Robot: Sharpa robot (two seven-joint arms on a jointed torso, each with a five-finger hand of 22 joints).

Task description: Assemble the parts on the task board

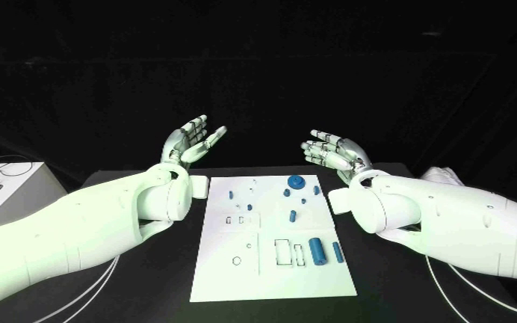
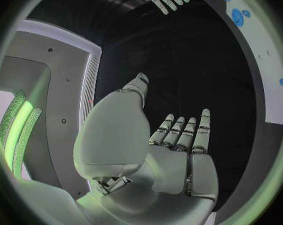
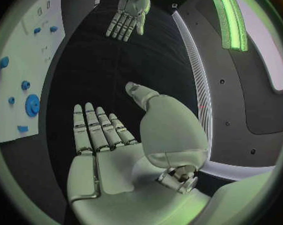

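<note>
White, the task board [image 1: 221, 278] lay flat mid-table between my arms, no writing legible on it; its blue parts sat mostly toward the far and right side: a round gear [image 1: 295, 182], a thick cylinder [image 1: 317, 248], a slimmer peg [image 1: 337, 252]; the smaller pieces were too tiny to name; my left hand [image 1: 192, 142] and right hand [image 1: 334, 151] hung beyond the board's far corners, palms facing inward, fingers spread, holding nothing; black table [image 1: 399, 285] flanked both long edges.

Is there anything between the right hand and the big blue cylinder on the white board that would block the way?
Nothing visible does. The right hand is open above the table's far side, holding nothing. The big blue cylinder lies on the white board nearer the robot, with only small blue parts between.
</note>
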